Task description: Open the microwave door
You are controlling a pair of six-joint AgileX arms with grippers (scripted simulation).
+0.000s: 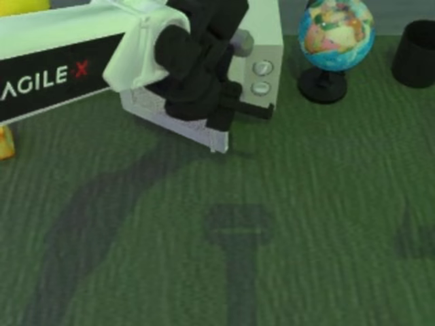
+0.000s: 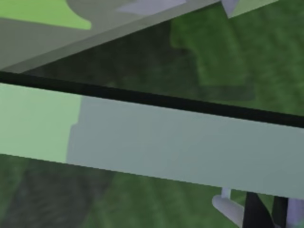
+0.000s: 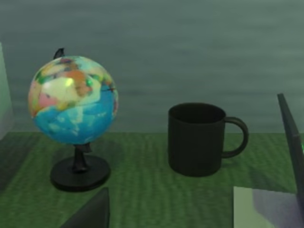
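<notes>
The off-white microwave [image 1: 264, 30] stands at the table's far edge, two silver knobs [image 1: 262, 68] on its right front panel. The microwave door [image 1: 194, 132] is swung outward from the body, its free edge toward the near side. My left arm reaches in from the left over the oven, and my left gripper [image 1: 221, 119] is at that free edge. The left wrist view shows the door's edge [image 2: 180, 142] across the frame and its pale bar handle [image 2: 230, 209], with my left gripper [image 2: 268, 214] shut on it. My right gripper [image 3: 192, 147] is open; it is out of the top view.
A globe [image 1: 336, 34] on a black stand is right of the microwave, also globe [image 3: 71, 99]. A black mug [image 1: 414, 54] sits at the far right, also mug [image 3: 194, 140]. A yellow object [image 1: 5, 144] lies at the left edge.
</notes>
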